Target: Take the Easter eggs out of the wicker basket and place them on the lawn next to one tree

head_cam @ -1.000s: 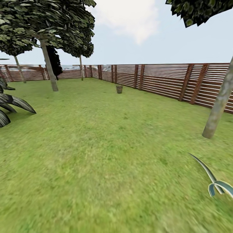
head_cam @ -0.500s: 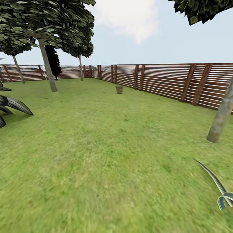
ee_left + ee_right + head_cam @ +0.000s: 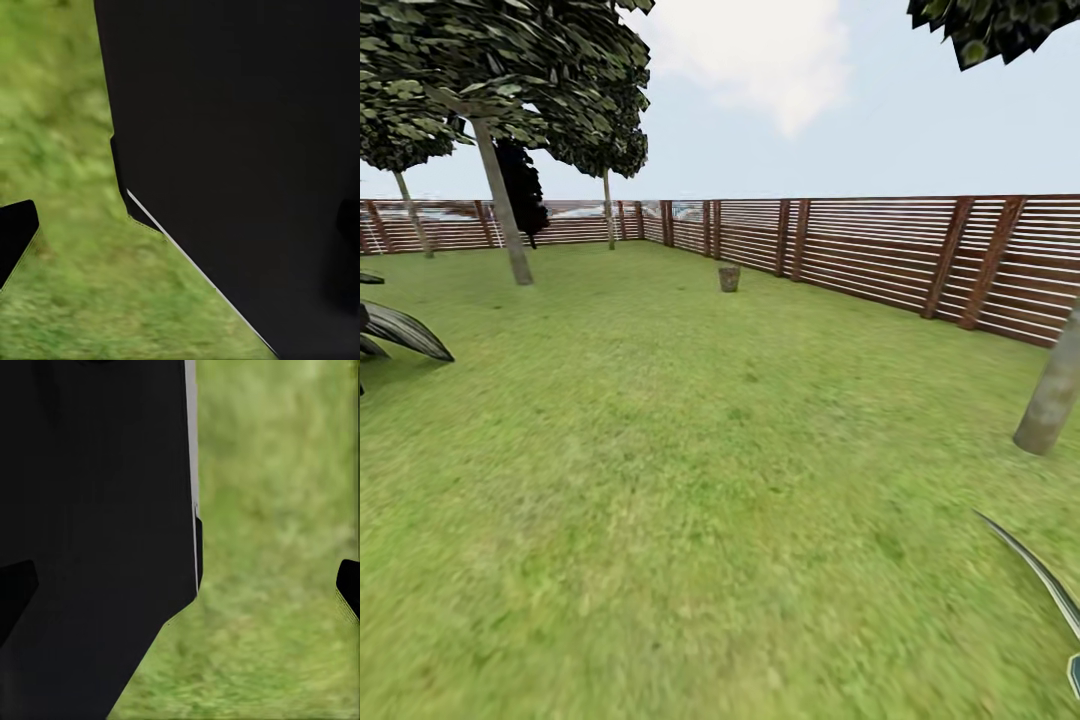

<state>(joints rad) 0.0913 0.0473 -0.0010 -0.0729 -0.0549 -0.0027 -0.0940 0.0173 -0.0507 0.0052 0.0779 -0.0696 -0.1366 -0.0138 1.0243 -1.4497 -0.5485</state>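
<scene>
Robot rolled fwd across lawn [image 3: 690, 480]; nearby tree [image 3: 1050, 400] slid rightward in head view. Basket [image 3: 729, 277] was far ahead by fence [image 3: 880, 255], eggs not discernible. End effectors' state: can't tell.

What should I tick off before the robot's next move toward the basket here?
1. Wicker basket in sight, far off by the fence: ok.
2. Lawn between robot and basket free of obstacles: ok.
3. Eggs inside the basket: cannot tell, too small.
4. Candidate tree with a pale trunk in view, left of the basket: ok.
5. Basket within arm's reach: not ok, more driving needed.
6. Gripper state: cannot tell; both wrist views show dark shapes over grass.
</scene>
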